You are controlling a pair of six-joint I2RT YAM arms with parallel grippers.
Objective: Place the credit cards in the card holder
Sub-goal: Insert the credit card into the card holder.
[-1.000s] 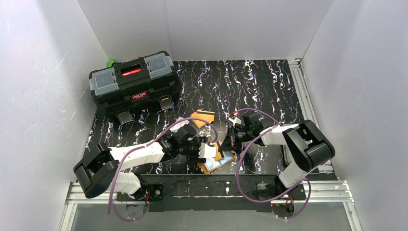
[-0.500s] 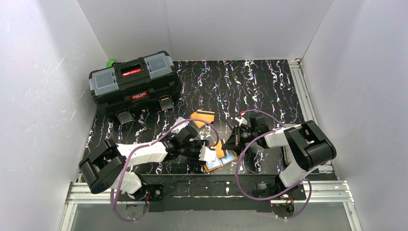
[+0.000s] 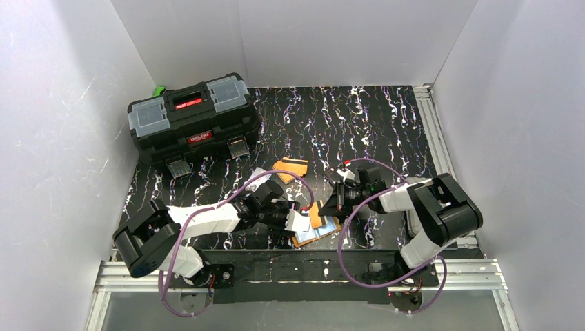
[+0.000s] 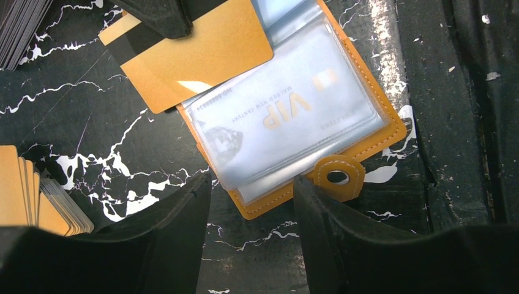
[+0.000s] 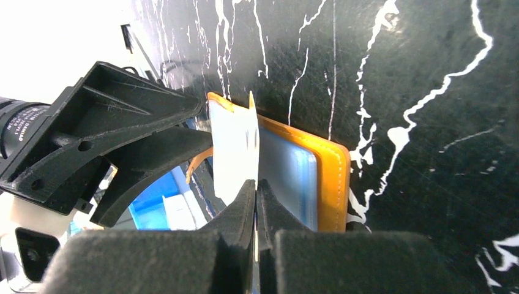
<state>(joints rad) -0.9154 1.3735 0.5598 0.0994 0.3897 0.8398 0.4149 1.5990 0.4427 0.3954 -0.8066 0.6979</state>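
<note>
Your right claw has its fingers pressed together on an orange card. From its own wrist camera that card shows nearly edge-on, standing up from the fingertips. In the left wrist view the card (it has a dark stripe along one end) lies flat-faced over the far left corner of the wallet, with a black finger on its top edge.

The wallet lies open on the table near the front edge, between the two arms. Its clear sleeves face up, a pale card marked VIP shows through the top sleeve, and the snap tab sticks out on the near side.

Your left claw is partly open and holds nothing. Its two fingers stand either side of the wallet's near edge; whether they touch it, you cannot tell from these views.

A stack of orange cards sits on the table to the left in the left wrist view. The black toolbox stands closed at the far left corner, well apart from both claws.
</note>
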